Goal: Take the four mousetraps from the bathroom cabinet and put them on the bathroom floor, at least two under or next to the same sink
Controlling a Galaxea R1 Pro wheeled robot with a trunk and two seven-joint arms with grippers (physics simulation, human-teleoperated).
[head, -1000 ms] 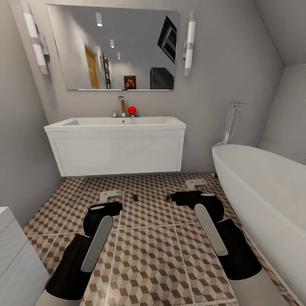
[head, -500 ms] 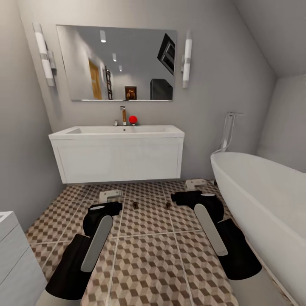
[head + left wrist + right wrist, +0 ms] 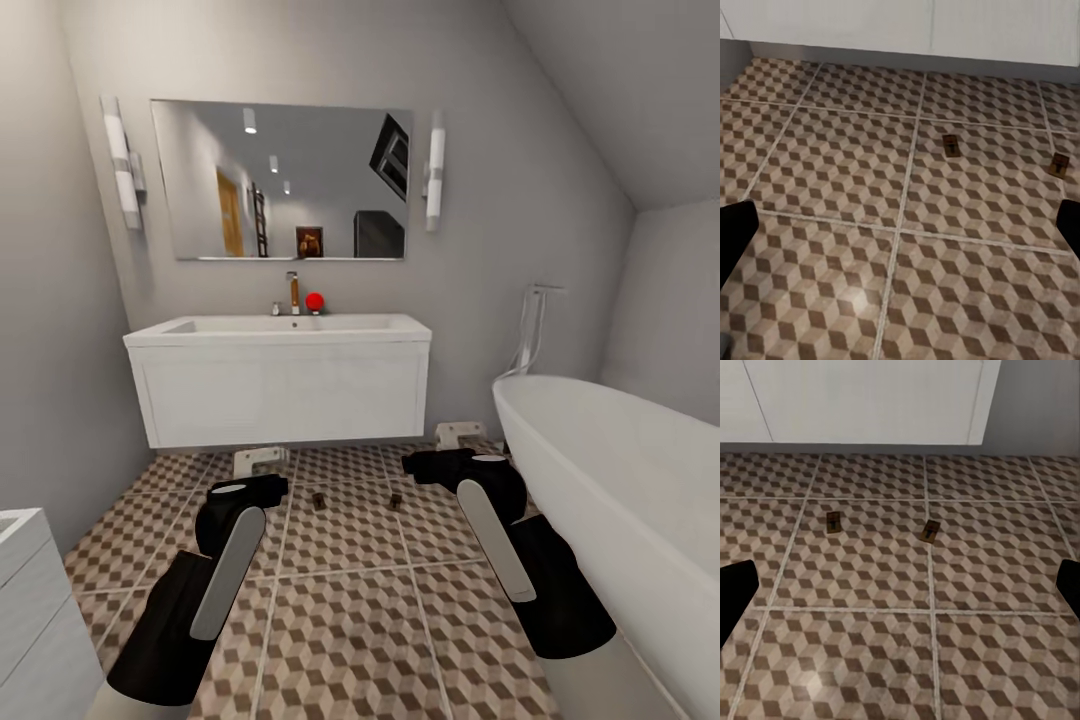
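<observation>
Two mousetraps lie flat on the bathroom floor (image 3: 350,610) in front of the wall-hung sink (image 3: 280,328): the left mousetrap (image 3: 319,497) and the right mousetrap (image 3: 395,497), well apart from each other, both just short of the white vanity under the basin. My left wrist camera picks up the same pair, one (image 3: 951,144) near a grout line and the other (image 3: 1060,164) further right; my right wrist camera shows them too (image 3: 833,521) (image 3: 931,530). My left claw (image 3: 258,462) and right claw (image 3: 452,434) hang low over the cube-patterned tiles, both empty with fingers spread wide. A white bathtub (image 3: 620,480) fills the right side, and a mirror (image 3: 282,180) hangs on the far wall above a faucet (image 3: 292,293) and a red ball (image 3: 315,300) on the basin's rim.
</observation>
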